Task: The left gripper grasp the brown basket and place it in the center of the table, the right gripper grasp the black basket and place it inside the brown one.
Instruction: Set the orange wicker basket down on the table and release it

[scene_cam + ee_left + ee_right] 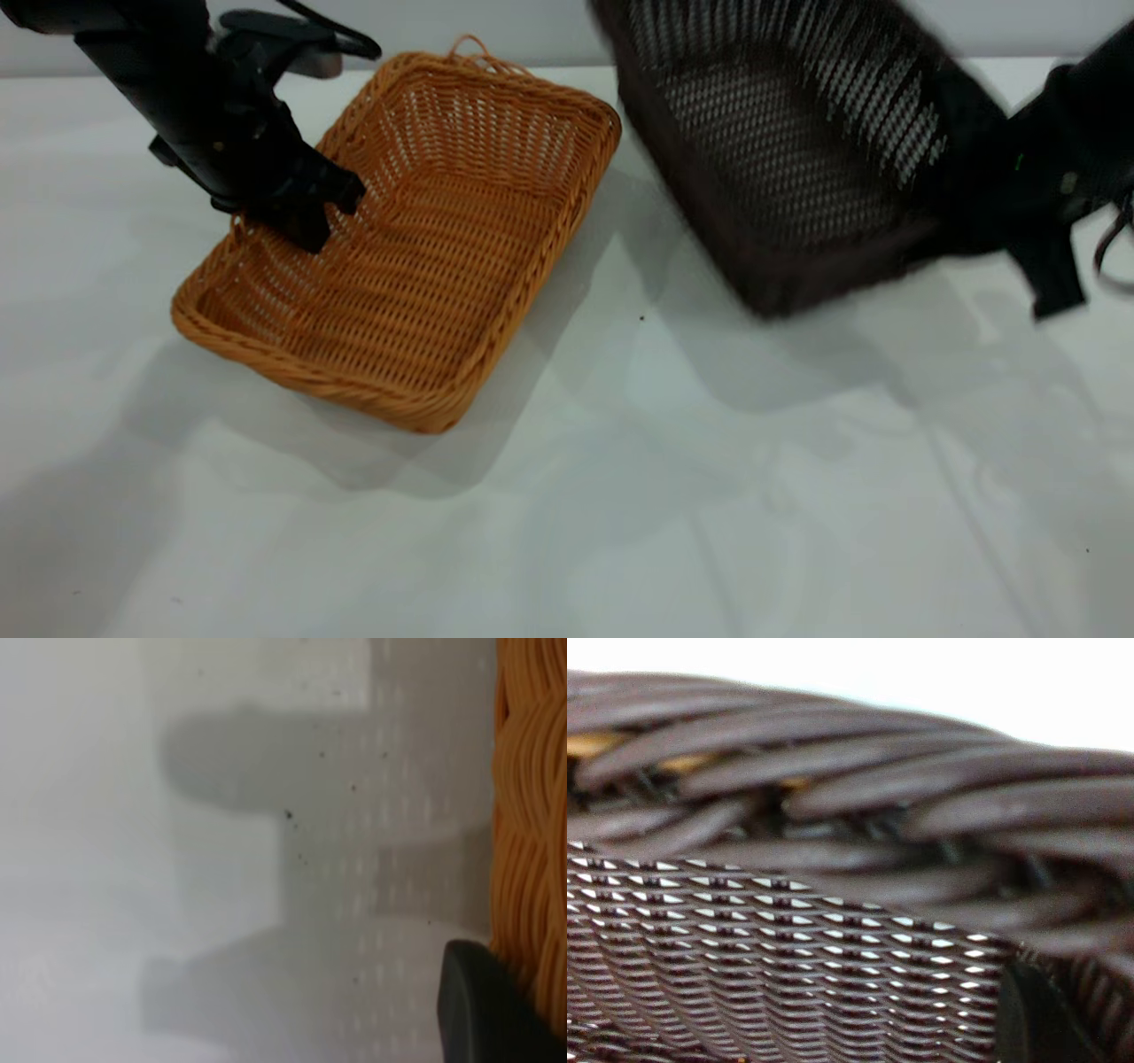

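Observation:
The brown basket (425, 257) sits on the table (620, 496) left of centre. My left gripper (306, 217) is shut on its left long rim. In the left wrist view one black finger (483, 1014) lies against the outside of the braided rim (532, 815). My right gripper (970, 186) is shut on the right rim of the black basket (780, 151) and holds it tilted in the air, right of the brown basket, open side facing the camera. In the right wrist view the dark weave (833, 904) fills the picture, with one finger (1036, 1019) against it.
The table in front of both baskets is bare white surface. A pale wall runs along the back edge (532, 27). The black basket's shadow (797, 354) falls on the table below it.

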